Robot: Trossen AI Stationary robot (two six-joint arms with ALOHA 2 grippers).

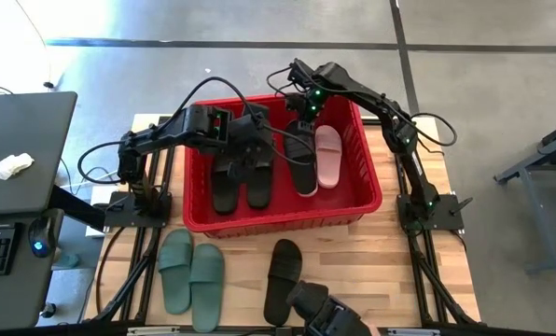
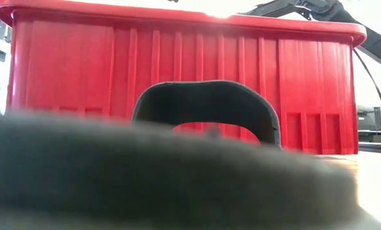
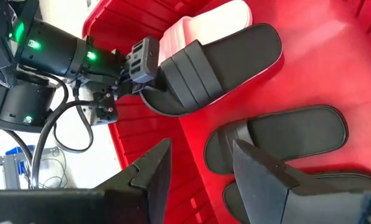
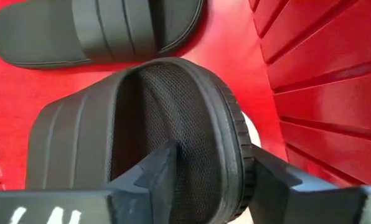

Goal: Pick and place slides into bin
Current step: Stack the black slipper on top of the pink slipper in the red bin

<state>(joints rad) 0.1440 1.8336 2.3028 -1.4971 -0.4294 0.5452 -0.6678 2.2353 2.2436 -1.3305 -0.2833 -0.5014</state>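
Note:
The red bin (image 1: 278, 224) holds two black slides (image 1: 227, 182) (image 1: 258, 177) side by side at its left, a third black slide (image 1: 301, 163), and a pale pink slide (image 1: 327, 154) at its right. The third black slide (image 3: 223, 56) is tilted, beside the pink slide (image 3: 204, 22). My right gripper (image 4: 210, 155) is at this slide's far, toe end, one finger on each side of it. My left gripper (image 3: 201, 146) hangs open above the two left black slides (image 3: 279, 134), holding nothing. Two green slides (image 1: 192, 273) and one black slide (image 1: 283, 275) lie on the table in front of the bin. My right gripper comes steeply from above at the third black slide's toe end (image 4: 229, 124). One finger (image 4: 164, 168) is inside under the strap and the other (image 4: 263, 177) is outside the sole's rim. The outer finger touches the slide, but I cannot tell whether the inner one does. The slide is in the bin, its toe end raised.
In the low view the bin's near wall (image 2: 178, 64) fills the background behind the strap of the black slide on the table (image 2: 206, 96). A desk with a keyboard and mouse (image 1: 17, 187) stands to the table's left. Bare wood lies at the table's near right.

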